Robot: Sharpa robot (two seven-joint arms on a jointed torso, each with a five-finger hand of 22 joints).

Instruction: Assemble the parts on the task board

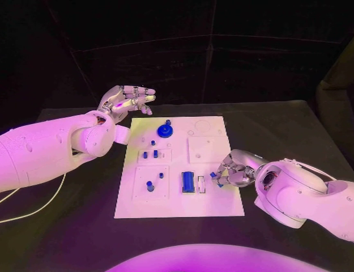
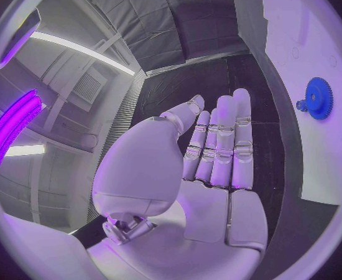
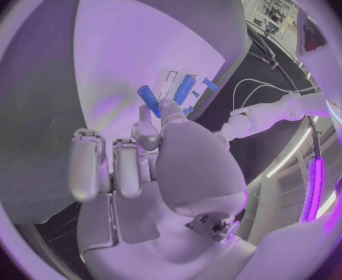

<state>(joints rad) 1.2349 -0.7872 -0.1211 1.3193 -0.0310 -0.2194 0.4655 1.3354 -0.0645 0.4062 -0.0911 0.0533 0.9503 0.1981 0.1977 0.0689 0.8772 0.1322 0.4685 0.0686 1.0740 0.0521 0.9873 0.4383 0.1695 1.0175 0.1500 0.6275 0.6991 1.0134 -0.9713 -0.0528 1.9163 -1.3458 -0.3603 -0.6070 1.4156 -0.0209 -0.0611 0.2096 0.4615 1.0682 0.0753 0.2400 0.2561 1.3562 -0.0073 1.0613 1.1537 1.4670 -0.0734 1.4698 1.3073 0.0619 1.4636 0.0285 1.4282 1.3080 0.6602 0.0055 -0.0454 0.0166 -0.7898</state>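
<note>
The white board (image 1: 217, 204) lies flat in the middle of the black table (image 1: 291, 130), its long side running away from the robot; near its far end sits a blue gear (image 1: 165, 131) with a small knob standing up from its centre, and the left wrist view catches that same gear (image 2: 319, 98) on the white surface; nearer the robot, a blue bar (image 1: 188, 181) lies flat in the middle of the board, its long axis pointing away from the robot, parallel to the board's long edges; beside it is a narrow white slot (image 1: 201, 184); to the left of the bar a short blue peg (image 1: 150, 185) stands upright in a raised white block; farther up, a few small blue pieces (image 1: 150, 153) sit close together, too small to tell apart. Now the right hand (image 1: 232, 171) is down at the board's right edge, fingers curled in, and a small blue part (image 1: 217, 175) is pinched at its fingertips just beside the slot; the right wrist view shows a blue cylinder (image 3: 148, 98) gripped between thumb and finger, tilted, its free end pointing out over the board. The left hand (image 1: 126, 100) hangs off the board's far left corner, above the table, fingers stretched out and slightly apart, holding nothing; its wrist view shows the fingers (image 2: 221, 144) straight and side by side, palm bare.
</note>
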